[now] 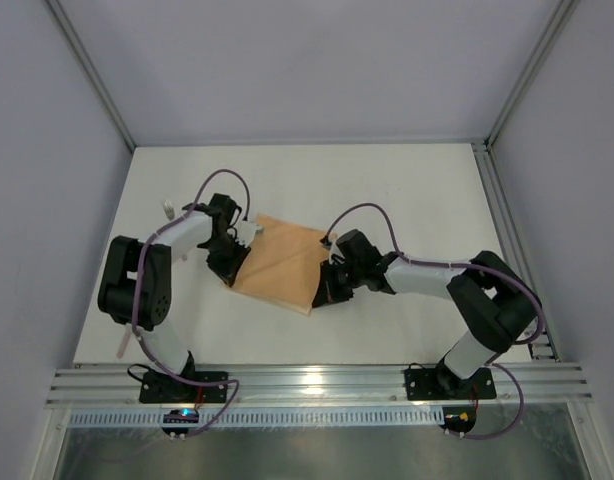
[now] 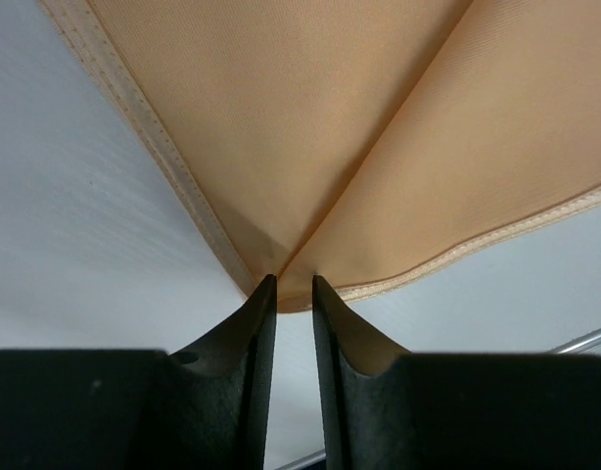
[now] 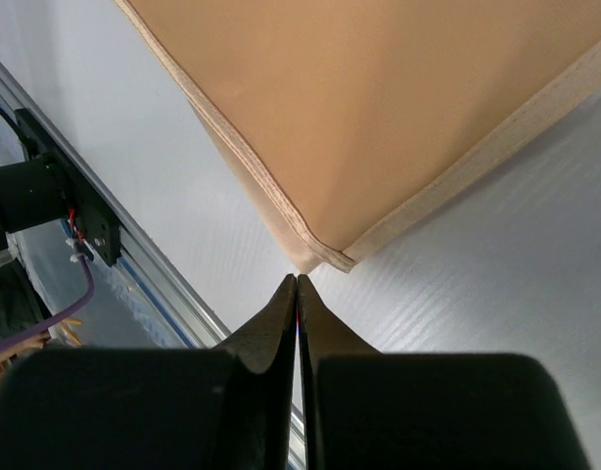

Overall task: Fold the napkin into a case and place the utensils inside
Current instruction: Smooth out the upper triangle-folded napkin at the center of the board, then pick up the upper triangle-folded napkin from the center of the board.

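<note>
Black fingers of the left gripper [image 2: 293, 282] fill the foreground of its wrist view. The jaws are narrowly parted, with bare table showing through the gap, and the tips straddle a corner of the napkin [image 1: 282, 265] without visibly pinching it. From that corner a straight crease runs away across the peach-orange cloth, dividing two flat panels, and stitched hems diverge to either side. The right gripper [image 3: 298, 279] has its jaws pressed together on nothing, tips just short of another napkin corner where two hemmed layers lie stacked. Seen from above, the napkin lies folded as a slanted four-sided panel in the middle of the table [image 1: 407, 190], with one gripper at each side end. Beyond the napkin's far edge the white surface runs free to the back wall, and to its right a broad strip reaches the side frame. On the near side, a narrower band separates the napkin from the aluminium rail [image 1: 317, 382] carrying the arm bases. Left of the napkin, the left arm's folded elbow takes most of the room, and a small whitish object [image 1: 168, 208], too small to identify, lies just beyond its forearm.
</note>
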### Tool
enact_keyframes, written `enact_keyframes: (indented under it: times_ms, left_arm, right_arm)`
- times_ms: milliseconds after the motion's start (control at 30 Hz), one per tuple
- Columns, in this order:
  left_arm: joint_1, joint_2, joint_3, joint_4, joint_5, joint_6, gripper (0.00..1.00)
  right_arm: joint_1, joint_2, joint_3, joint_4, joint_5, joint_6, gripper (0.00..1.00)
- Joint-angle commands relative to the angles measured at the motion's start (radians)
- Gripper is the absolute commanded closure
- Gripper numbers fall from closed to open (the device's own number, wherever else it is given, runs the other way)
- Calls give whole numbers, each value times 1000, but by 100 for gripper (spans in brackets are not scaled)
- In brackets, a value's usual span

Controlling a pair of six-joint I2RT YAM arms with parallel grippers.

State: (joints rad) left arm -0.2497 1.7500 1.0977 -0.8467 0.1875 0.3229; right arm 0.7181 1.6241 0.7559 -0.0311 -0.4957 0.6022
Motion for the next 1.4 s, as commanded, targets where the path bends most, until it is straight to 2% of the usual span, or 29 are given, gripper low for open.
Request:
enact_keyframes:
  times_ms: [0,133,333,433,467,533,600,667,800,900,1067,1233,1367]
  left_arm:
    - [7,-79,54,-37,47,4,76]
    - [21,-116,73,-48,49,-7,69]
    - [46,-153,83,-64,29,2,66]
    - [46,-176,83,-84,50,18,61]
    - [46,-196,82,-98,58,42,60]
    - [36,-221,77,-106,59,76,57]
    - [4,-265,62,-107,49,148,54]
    - [-51,-293,42,-103,32,204,50]
    - [-159,-317,8,-107,21,304,44]
    - [-242,-307,-19,-132,12,373,34]
    - [-370,-331,-74,-65,-33,511,31]
    - [-422,-276,-73,-3,-45,479,30]
    - [-428,-235,-84,37,-45,444,30]
  right_arm:
    - [6,-56,72,-38,31,-33,95]
    - [-3,-27,118,-89,81,-27,94]
    - [-29,-23,140,-116,129,-15,89]
    - [-57,-43,143,-159,167,-16,69]
    - [-66,-64,138,-176,180,-10,57]
    - [-118,-88,128,-181,195,4,45]
    - [-172,-113,106,-159,178,27,37]
    - [-245,-103,118,-141,161,24,36]
    - [-296,6,230,-177,140,-48,34]
    - [-313,72,278,-155,134,-59,34]
    - [-365,175,367,-93,105,-45,34]
    - [-368,308,453,-84,49,-53,35]
    - [-368,350,459,-78,34,-58,37]
